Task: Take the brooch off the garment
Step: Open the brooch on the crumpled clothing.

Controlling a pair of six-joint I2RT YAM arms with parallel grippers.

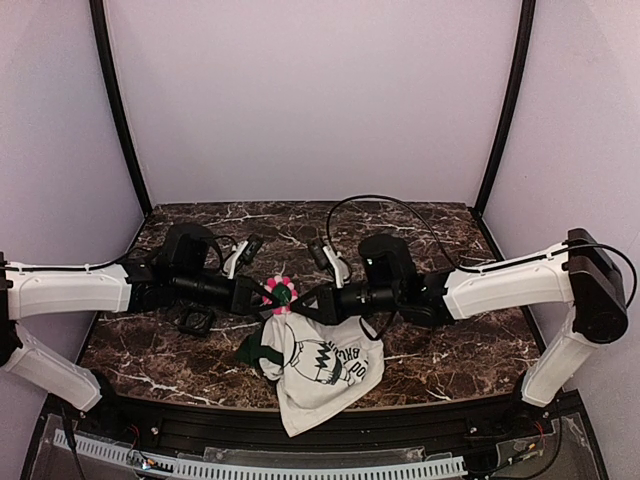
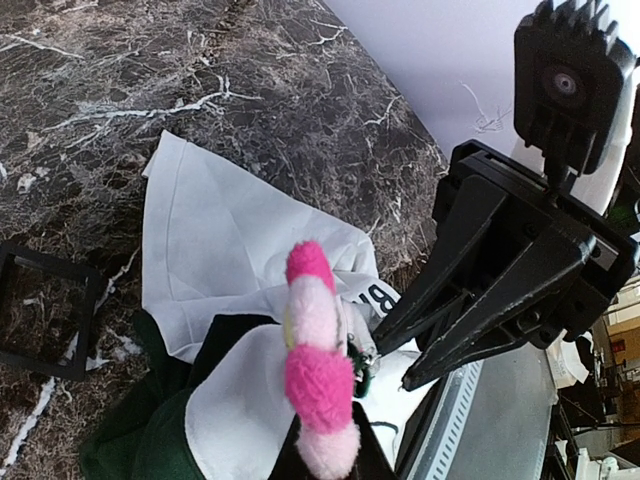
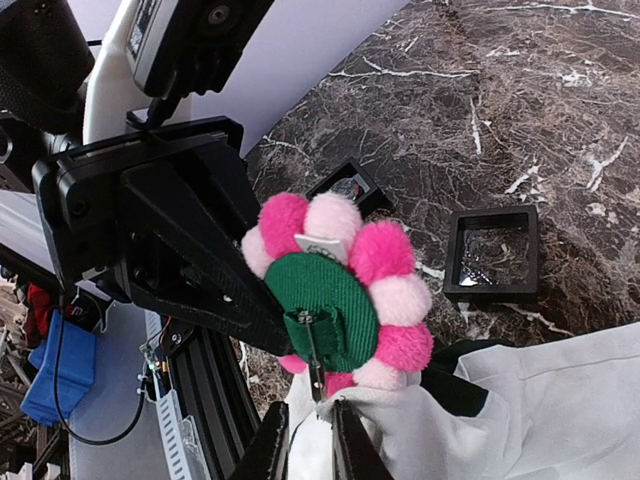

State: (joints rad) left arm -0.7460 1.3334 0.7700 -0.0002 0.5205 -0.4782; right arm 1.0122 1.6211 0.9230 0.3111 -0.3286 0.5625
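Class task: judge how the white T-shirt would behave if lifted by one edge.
Probably floppy: the T-shirt drapes in folds below the brooch. Likely light: a pinch of cloth holds part up. Unlikely to roll: the rest lies slack on the table.

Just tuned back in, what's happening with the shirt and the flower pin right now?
Both arms are working on the pin. The left claw is shut on the brooch, gripping its pink and white petals from the side. The right claw is open right under the brooch's green back, where the pin enters the cloth. The brooch looks not yet free: fabric is bunched up to it, and the rest of the garment trails down onto the marble table.
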